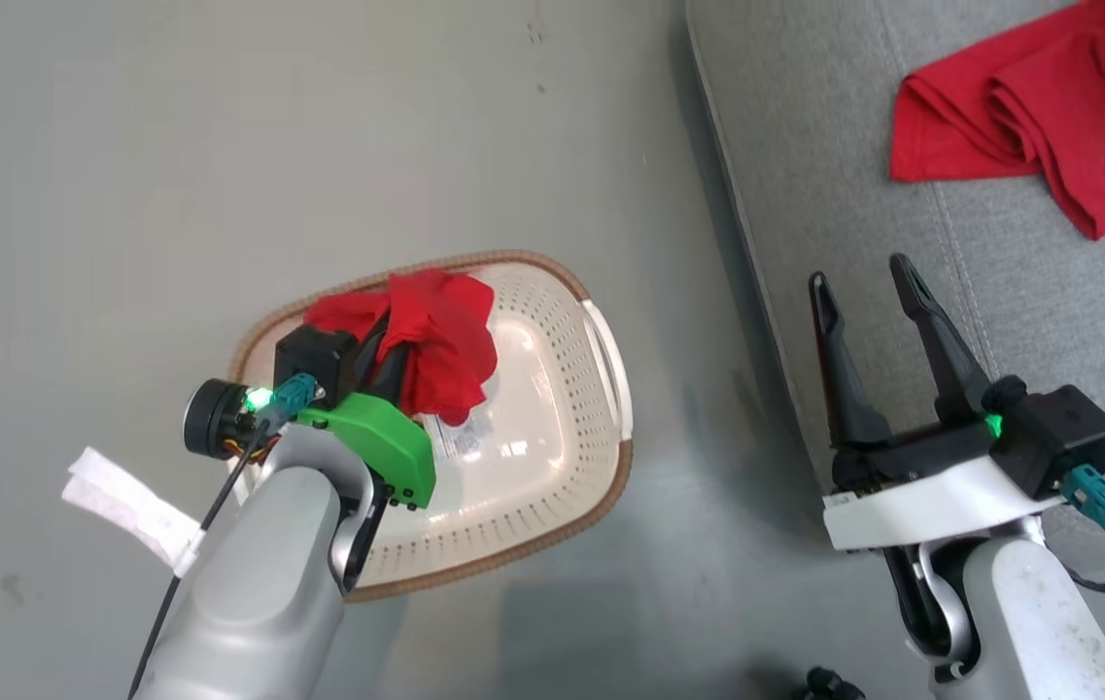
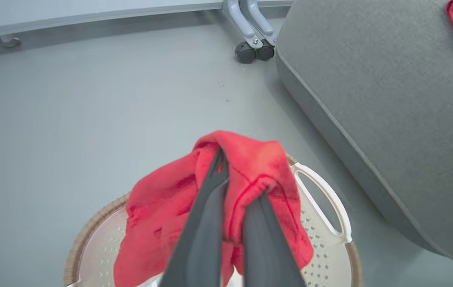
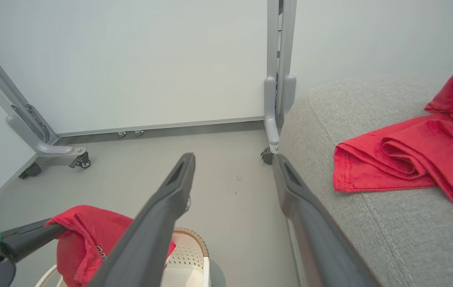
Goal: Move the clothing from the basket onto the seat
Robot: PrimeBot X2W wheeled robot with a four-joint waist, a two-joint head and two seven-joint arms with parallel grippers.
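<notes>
My left gripper point(image 1: 406, 335) hangs over the cream basket point(image 1: 601, 389), shut on a red piece of clothing point(image 1: 445, 340) that droops from its fingers. In the left wrist view the red clothing point(image 2: 258, 167) wraps around both fingers above the basket point(image 2: 326, 211). More red clothing point(image 1: 1018, 107) with a white label lies on the grey seat point(image 1: 902, 224) at the upper right. My right gripper point(image 1: 868, 272) stands open over the seat's left edge, holding nothing. The right wrist view shows its gripper point(image 3: 234, 167) open, the seat point(image 3: 369, 223), the clothing point(image 3: 409, 159) on it and the held clothing point(image 3: 83, 235) at lower left.
The basket stands on a grey floor point(image 1: 222, 146) left of the seat, with a paper label point(image 1: 465, 437) on its bottom. A wheeled grey frame point(image 3: 276, 99) and a white wall panel stand beyond. A white strip point(image 1: 124, 506) hangs by my left forearm.
</notes>
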